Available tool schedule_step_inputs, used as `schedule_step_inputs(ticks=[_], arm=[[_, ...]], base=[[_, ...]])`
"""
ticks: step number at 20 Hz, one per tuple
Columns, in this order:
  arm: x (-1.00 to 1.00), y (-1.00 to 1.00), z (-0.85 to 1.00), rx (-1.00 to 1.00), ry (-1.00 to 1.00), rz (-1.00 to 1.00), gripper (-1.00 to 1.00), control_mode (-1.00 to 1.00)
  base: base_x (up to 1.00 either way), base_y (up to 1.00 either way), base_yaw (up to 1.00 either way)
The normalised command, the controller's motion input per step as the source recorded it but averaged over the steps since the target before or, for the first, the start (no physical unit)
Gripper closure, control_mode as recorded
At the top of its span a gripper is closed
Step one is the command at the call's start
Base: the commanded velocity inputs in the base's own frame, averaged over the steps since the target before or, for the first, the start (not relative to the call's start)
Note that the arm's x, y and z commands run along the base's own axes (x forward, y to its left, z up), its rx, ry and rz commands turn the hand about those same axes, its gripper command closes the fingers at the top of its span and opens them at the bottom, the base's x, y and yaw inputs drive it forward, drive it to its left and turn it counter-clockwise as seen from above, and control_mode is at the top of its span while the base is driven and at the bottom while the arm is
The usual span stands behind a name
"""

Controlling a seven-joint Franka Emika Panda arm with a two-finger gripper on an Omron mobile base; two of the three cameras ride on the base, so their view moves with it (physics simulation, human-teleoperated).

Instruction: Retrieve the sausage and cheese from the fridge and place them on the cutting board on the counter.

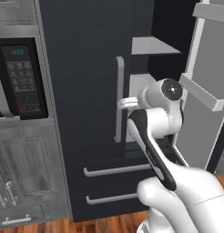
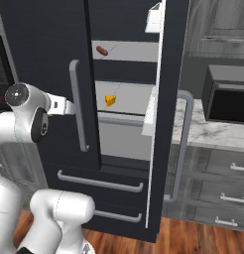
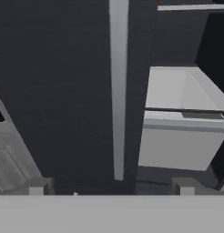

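The black fridge [image 2: 44, 44] has its left door shut and its right door [image 2: 166, 99] swung open. Inside, the reddish-brown sausage [image 2: 101, 50] lies on an upper pale shelf. The yellow cheese [image 2: 110, 100] wedge sits on the shelf below it. My gripper [image 1: 127, 103] [image 2: 65, 106] hovers right in front of the shut left door, close to its long grey handle [image 1: 119, 98] [image 3: 118, 91]. It is open and holds nothing, and its fingertips [image 3: 38, 185] stand wide apart on either side of the handle. A stretch of the marble counter [image 2: 213, 131] shows to the right of the fridge. The cutting board is out of view.
A black built-in microwave with a dark panel [image 1: 20, 77] stands left of the fridge. Two fridge drawers [image 1: 116, 170] lie below the doors. The open door's inner racks [image 1: 202, 93] jut out at the right. A dark appliance [image 2: 228, 99] sits on the counter.
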Motion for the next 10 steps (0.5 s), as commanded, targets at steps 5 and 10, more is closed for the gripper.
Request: schedule_step_inputs(ticks=[5,10], arm=[[0.68,0.04,0.0,0.0,0.0,-0.13,-1.0,-1.0],[0.79,0.0,0.0,0.03,0.0,-0.09,-1.0,-1.0]], base=[[0.0,0.0,0.0],[0.0,0.0,0.0]])
